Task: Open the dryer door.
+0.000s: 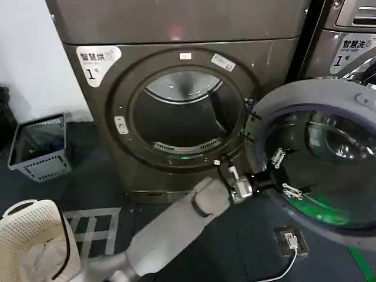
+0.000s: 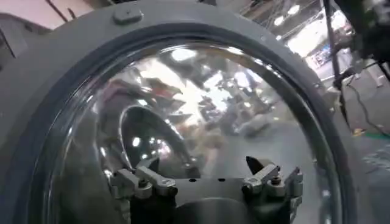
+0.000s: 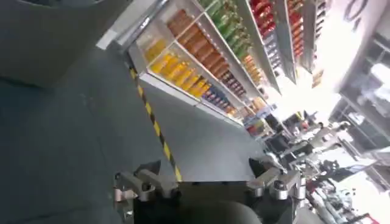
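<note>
The dryer (image 1: pixel 176 35) is a dark grey-brown machine with a white "1" sticker, and its round drum opening (image 1: pixel 179 114) is uncovered. The dryer door (image 1: pixel 320 153) is swung wide out to the right, its grey inner rim and glass facing me. My left arm reaches from the lower left to the door. The left gripper (image 1: pixel 283 174) is open right in front of the glass, holding nothing. In the left wrist view the door's grey rim (image 2: pixel 55 73) rings the glass, with the left gripper (image 2: pixel 204 167) open before it. My right gripper (image 3: pixel 207 167) is open over bare floor.
A grey crate (image 1: pixel 41 147) stands left of the dryer and a white laundry basket (image 1: pixel 35 241) with cloth sits at the lower left. The neighbouring machine (image 1: pixel 352 47) is behind the open door. A small box with a cable (image 1: pixel 292 241) lies on the floor.
</note>
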Tool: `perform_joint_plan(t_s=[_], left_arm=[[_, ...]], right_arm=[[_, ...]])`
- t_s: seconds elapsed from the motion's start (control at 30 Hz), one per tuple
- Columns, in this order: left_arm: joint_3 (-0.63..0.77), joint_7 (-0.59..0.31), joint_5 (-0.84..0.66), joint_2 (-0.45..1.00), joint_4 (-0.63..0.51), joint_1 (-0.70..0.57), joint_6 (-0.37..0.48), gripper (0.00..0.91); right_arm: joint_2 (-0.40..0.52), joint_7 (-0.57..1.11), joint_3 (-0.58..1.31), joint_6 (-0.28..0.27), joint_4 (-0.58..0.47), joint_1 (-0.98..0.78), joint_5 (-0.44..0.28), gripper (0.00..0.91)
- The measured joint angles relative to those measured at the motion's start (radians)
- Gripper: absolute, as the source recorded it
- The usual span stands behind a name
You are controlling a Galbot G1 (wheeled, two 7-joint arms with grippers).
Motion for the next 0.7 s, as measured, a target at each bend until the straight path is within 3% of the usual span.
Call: perform_joint_plan(t_s=[0.33,0.7], left_arm=[[-0.031,-0.082,0.040,-0.069,0.102,-0.015,0.049,0.907],[-0.031,-0.082,0.031,-0.069,0.113,-0.013,0.056,0.907]], right_arm=[[0.058,0.010,0.004,-0.016,0.035,-0.006,-0.013,0.907],[0.066,0.008,0.000,-0.014,0.038,-0.006,-0.006,0.907]])
